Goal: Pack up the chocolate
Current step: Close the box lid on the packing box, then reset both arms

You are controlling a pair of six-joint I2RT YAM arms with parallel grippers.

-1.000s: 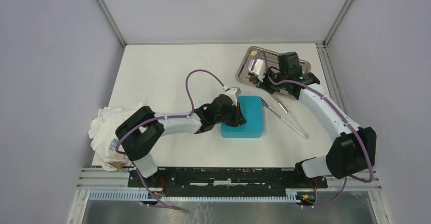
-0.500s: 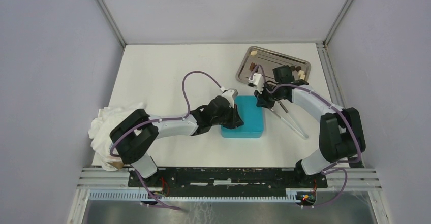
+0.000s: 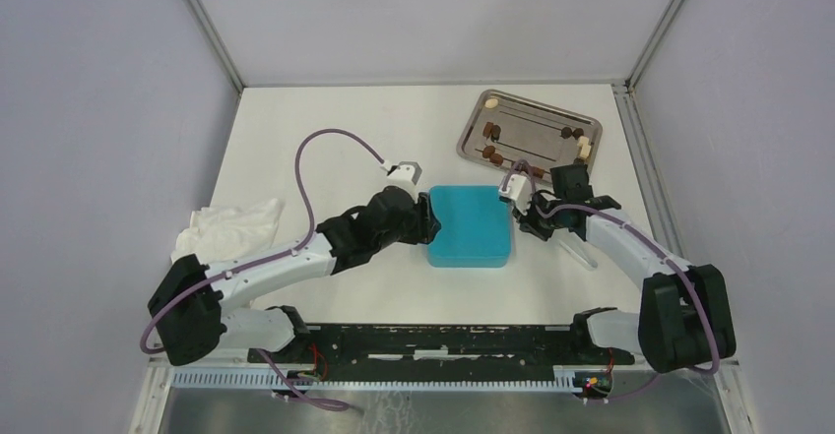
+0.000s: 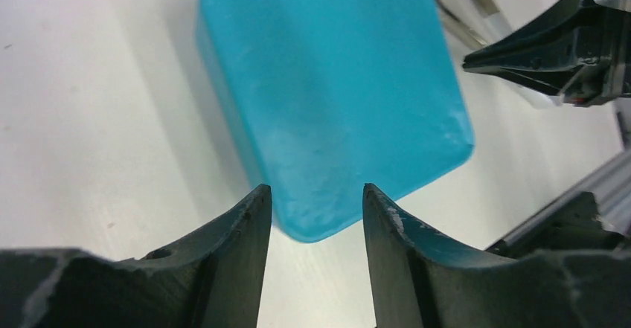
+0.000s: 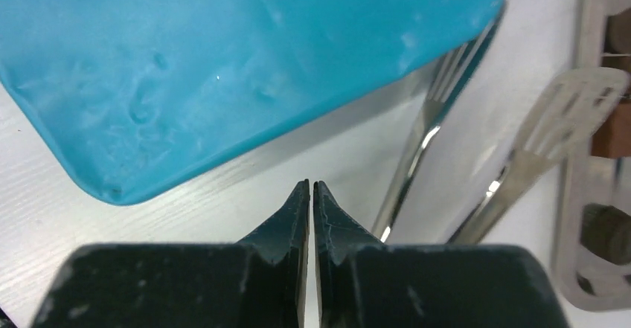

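The chocolate lies as several small brown and cream pieces on the metal tray at the back right; several brown and dark pieces show in the right wrist view. The teal box sits closed mid-table. My left gripper is open at the box's left edge, its jaws apart with nothing between them, the box corner just beyond the tips. My right gripper is shut and empty by the box's right edge, above the tweezers.
Long metal tweezers lie on the table right of the box, their arms just right of my right fingertips. A crumpled white cloth lies at the left edge. The tray's rim is close on the right.
My left gripper has opened and drawn back left off the box. My right arm has come from the tray down to the box's right edge, still shut.
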